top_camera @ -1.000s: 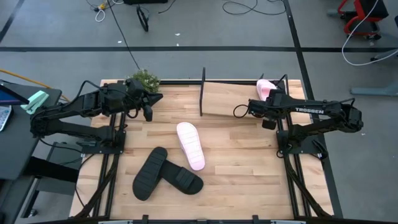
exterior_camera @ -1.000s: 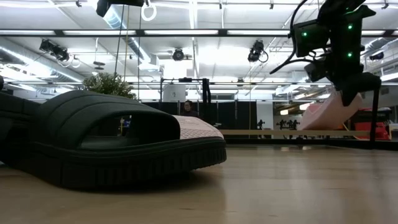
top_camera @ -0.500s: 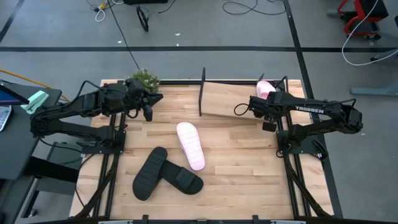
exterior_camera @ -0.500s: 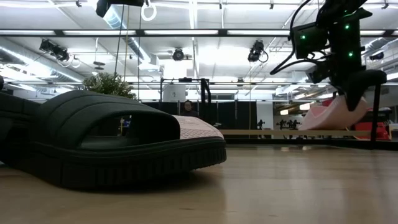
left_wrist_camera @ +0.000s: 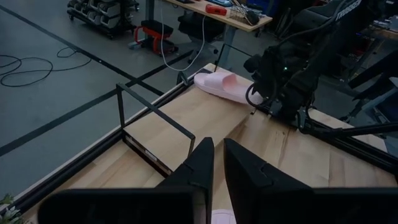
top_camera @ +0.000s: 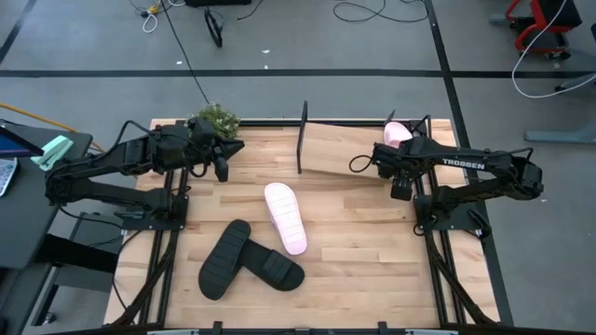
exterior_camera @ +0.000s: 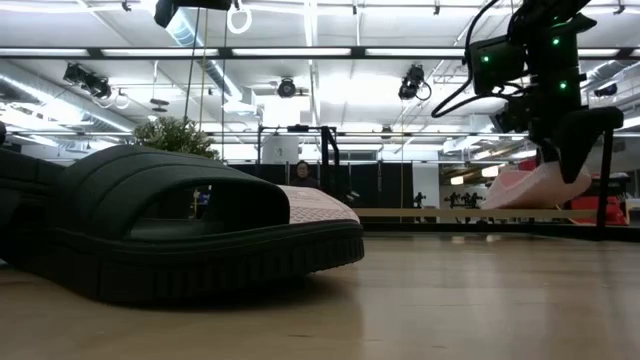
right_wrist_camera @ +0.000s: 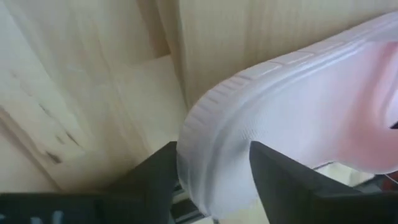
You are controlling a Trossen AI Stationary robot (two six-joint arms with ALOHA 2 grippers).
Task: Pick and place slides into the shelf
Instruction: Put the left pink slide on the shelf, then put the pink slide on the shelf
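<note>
The right gripper, fingers apart astride the pink slide's edge, rests it on the shelf board, upper right. The left gripper waits, nearly together.

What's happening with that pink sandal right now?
Right pincer open astride the pink sandal on the shelf. Left pincer idle by the plant. Nothing in the way.
</note>
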